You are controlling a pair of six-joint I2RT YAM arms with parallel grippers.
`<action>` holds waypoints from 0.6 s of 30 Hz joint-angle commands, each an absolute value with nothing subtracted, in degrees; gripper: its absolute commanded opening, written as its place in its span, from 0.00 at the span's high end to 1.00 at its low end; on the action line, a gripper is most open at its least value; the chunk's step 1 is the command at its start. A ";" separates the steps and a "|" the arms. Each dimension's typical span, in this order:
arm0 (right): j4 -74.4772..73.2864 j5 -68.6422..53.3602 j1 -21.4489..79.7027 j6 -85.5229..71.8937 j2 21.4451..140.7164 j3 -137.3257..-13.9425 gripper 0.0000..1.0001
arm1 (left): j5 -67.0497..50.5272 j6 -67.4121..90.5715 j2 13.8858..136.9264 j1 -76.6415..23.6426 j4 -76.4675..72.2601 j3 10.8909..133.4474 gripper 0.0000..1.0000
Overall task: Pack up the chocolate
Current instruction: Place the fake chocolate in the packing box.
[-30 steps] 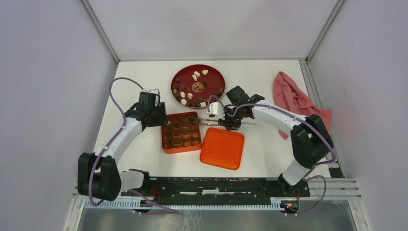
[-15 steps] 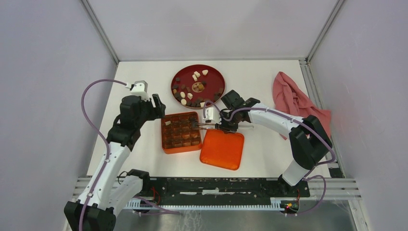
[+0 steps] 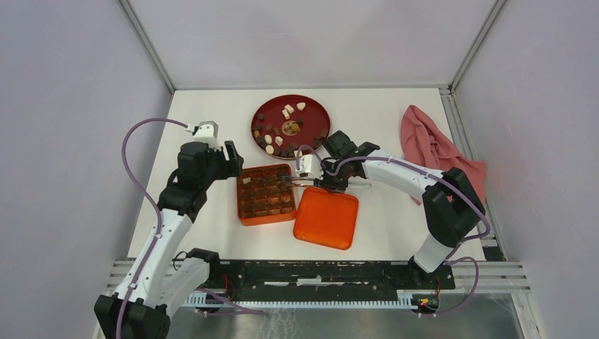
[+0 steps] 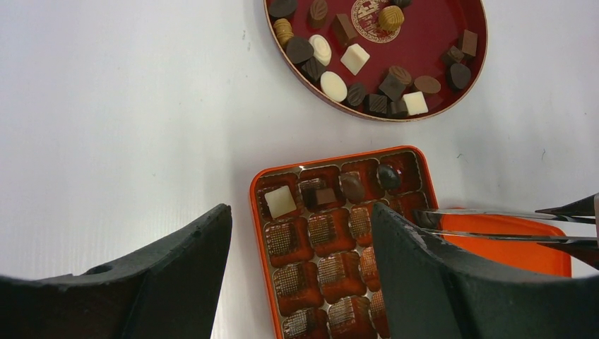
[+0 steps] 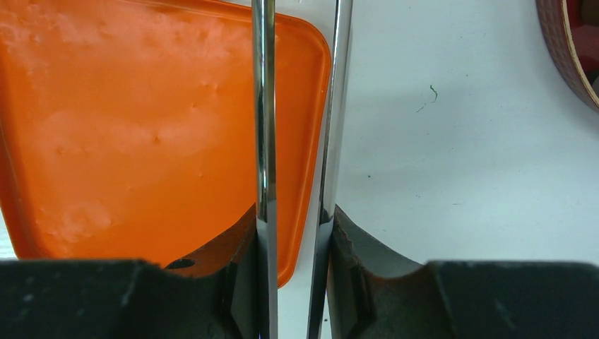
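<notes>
Table [image 3: 198, 120] carrying red plate [image 3: 316, 119] at 12 o'clock, orange box [image 3: 240, 199] at centre, lid [image 3: 326, 217] at box's 4 o'clock. Left hand [image 4: 300, 240] hovering spread over box. Right hand [image 5: 293, 219] pinching tweezers [image 5: 263, 106] beside box. Chocolate [image 4: 333, 86] lying mostly on plate, few in box.

Overhead and both close wrist views share the orange lid [image 3: 326, 217].

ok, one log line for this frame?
left tool: open, over box | right tool: shut on tweezers, tips at box's right edge | box: part filled | plate: holds loose chocolates
</notes>
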State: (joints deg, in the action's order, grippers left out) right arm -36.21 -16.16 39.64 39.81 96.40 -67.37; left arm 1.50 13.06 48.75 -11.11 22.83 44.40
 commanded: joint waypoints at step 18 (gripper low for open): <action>-35.35 -16.93 39.98 38.78 95.06 -69.78 0.67 | 1.58 10.12 48.62 -11.18 21.82 44.30 0.21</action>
